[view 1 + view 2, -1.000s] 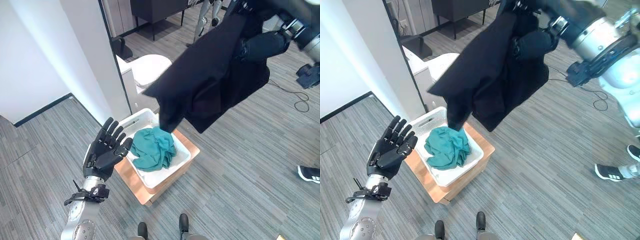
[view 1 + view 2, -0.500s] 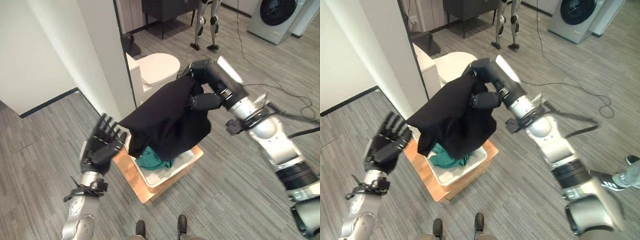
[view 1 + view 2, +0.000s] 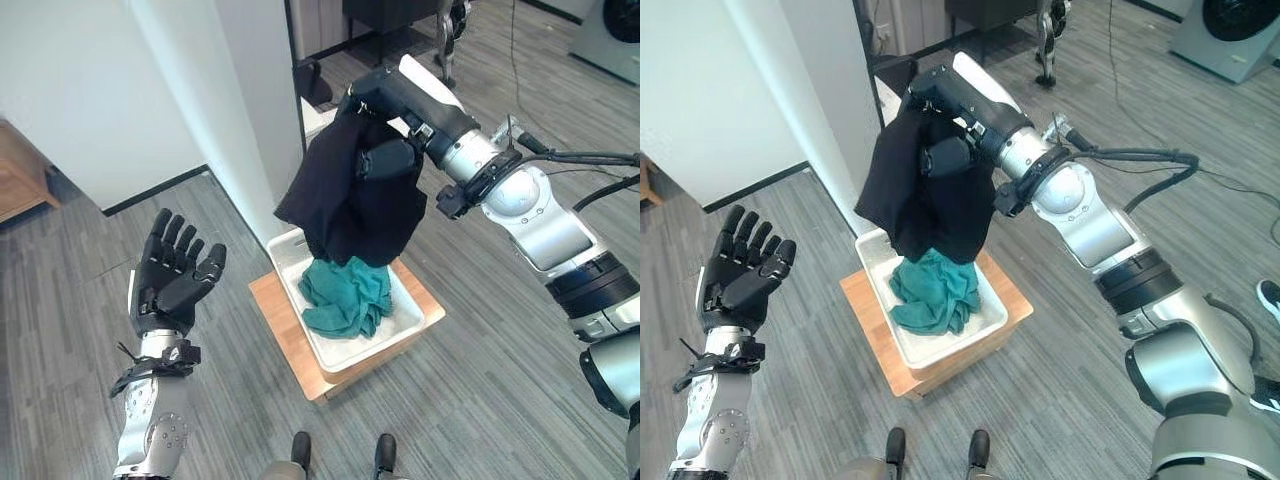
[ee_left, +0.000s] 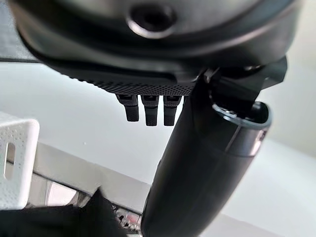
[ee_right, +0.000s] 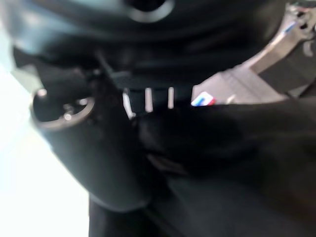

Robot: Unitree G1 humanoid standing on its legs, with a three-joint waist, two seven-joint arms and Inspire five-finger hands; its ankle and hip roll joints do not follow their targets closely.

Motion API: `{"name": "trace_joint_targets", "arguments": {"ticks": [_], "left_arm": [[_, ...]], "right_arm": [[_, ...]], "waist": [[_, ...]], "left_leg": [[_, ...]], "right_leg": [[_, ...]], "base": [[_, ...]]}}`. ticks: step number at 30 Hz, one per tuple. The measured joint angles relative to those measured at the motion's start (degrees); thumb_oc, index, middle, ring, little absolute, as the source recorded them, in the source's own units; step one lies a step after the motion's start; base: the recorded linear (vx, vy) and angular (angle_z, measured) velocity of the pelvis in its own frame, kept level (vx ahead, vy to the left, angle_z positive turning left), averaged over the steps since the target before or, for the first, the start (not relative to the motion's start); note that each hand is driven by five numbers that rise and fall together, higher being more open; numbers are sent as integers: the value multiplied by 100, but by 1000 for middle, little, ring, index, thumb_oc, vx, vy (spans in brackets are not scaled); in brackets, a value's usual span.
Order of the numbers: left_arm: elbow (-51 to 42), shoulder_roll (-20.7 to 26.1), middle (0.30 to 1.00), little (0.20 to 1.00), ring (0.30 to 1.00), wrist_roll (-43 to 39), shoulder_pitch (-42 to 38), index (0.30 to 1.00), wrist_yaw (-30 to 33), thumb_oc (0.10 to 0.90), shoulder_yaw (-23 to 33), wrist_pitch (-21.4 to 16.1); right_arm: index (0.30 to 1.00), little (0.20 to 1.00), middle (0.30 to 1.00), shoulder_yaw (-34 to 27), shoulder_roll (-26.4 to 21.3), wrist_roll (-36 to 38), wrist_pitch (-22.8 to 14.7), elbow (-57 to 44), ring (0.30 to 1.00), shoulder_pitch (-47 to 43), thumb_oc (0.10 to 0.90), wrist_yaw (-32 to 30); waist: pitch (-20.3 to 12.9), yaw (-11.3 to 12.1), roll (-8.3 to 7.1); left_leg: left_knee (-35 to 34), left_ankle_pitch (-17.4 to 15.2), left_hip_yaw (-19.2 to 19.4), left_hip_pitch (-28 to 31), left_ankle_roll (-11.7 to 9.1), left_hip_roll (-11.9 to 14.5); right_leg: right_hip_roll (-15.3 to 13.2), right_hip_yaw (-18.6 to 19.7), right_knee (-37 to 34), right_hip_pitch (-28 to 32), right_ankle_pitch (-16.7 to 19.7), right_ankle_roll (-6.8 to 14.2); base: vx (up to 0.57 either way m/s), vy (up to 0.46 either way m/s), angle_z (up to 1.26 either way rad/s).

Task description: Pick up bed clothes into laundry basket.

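**Black cloth held over the basket**

The right arm reaches in from the right side, stretched out toward the white pillar [image 3: 255, 120], its forearm sloping up to the right hand [image 3: 385, 160]. That hand is raised above the basket [image 3: 405, 325], fingers clenched on a black cloth [image 3: 350, 205]. The cloth hangs from the grasp in a bunched drape; its lower edge comes down to the teal cloth [image 3: 345, 295] and seems to touch it, though contact cannot be told for sure. In the right wrist view the dark fabric [image 5: 232, 163] lies close against the hand.

The left arm stands upright at the lower left, well apart from the basket. The left hand [image 3: 175, 280] is lifted with palm toward the basket, fingers straight and spread, holding nothing.

The basket is a white rectangular tub, sitting on a low wooden stand [image 3: 285, 335] on the floor [image 3: 500, 400]. The teal cloth lies crumpled inside it, filling most of the middle. The floor is grey striped carpet. The pillar rises just behind the basket, with a white wall [image 3: 80, 90] further left and a black skirting along its foot.
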Motion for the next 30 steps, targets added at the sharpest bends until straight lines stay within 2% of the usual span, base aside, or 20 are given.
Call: {"name": "trace_joint_targets", "arguments": {"ticks": [5, 9, 13, 16, 21, 24, 25, 29, 30], "left_arm": [[-26, -59, 900, 900, 900, 5, 223, 900, 5, 800, -1, -1], [-44, -44, 900, 900, 900, 8, 258, 900, 0, 800, 5, -2], [-44, -40, 900, 900, 900, 9, 346, 900, -2, 800, 26, -1], [-44, -51, 900, 900, 900, 9, 401, 900, -2, 800, 20, -2], [-64, -89, 900, 900, 900, 8, 407, 900, 6, 800, 7, -9], [-74, -128, 900, 900, 900, 11, 382, 900, 3, 800, 5, -11], [-71, -157, 900, 900, 900, 11, 400, 900, 2, 800, -43, -11], [-121, -195, 900, 900, 900, 41, 375, 900, 10, 800, -154, -11], [-121, -195, 900, 900, 900, 40, 373, 900, 20, 800, -201, -11]], "right_arm": [[300, 300, 300, -46, 46, -160, 62, 122, 300, 606, 400, 12], [300, 300, 300, 157, 23, -372, 209, 771, 300, 644, 400, 26], [300, 300, 300, 160, -12, -397, 240, 780, 300, 654, 400, 24], [300, 300, 300, 119, 19, -397, 240, 766, 300, 676, 400, 18], [300, 300, 300, -325, 561, -381, 247, 739, 300, 1462, 400, -75], [300, 300, 300, -202, 734, -399, 267, 941, 300, 1735, 400, -46], [300, 300, 300, -205, 1104, -495, 344, 1529, 300, 1876, 400, -79], [300, 300, 300, -12, 1351, -621, 549, 1729, 300, 2281, 400, -99], [900, 900, 900, -15, 1465, -629, 551, 1802, 900, 2319, 800, -112]], "waist": [[29, -21, 163], [46, 22, 223], [54, 7, 252], [85, -1, 347], [121, 1, 490], [128, 8, 518], [130, 7, 515], [125, 51, 535], [125, 43, 535]], "left_leg": [[-11, 31, -94, -94, -3, -72], [-2, 31, -107, -138, -3, -94], [-4, 41, -102, -260, 9, -103], [-3, 41, -84, -281, 9, -108], [7, 44, 8, -405, 6, -123], [47, 44, 15, -429, 4, -138], [198, 44, 26, -496, 3, -189], [191, 85, 20, -532, -56, -218], [182, 85, 17, -532, -55, -224]], "right_leg": [[-81, -131, 35, -46, -30, 20], [-103, -130, 34, -75, -55, 43], [-112, -116, 35, -208, -53, 45], [-116, -111, 35, -232, -53, 45], [-127, -48, 38, -376, -53, 47], [-143, -49, 39, -383, -52, 46], [-200, -48, 39, -361, -54, 45], [-231, -100, 38, -374, -60, 51], [-236, -102, 37, -377, -59, 52]], "base": [[26, 2, 10], [8, -3, 6], [0, 0, 0], [6, -6, -2], [2, -7, -5], [0, 0, 0], [0, 0, 0], [1, 3, 8], [11, 11, 5]]}}
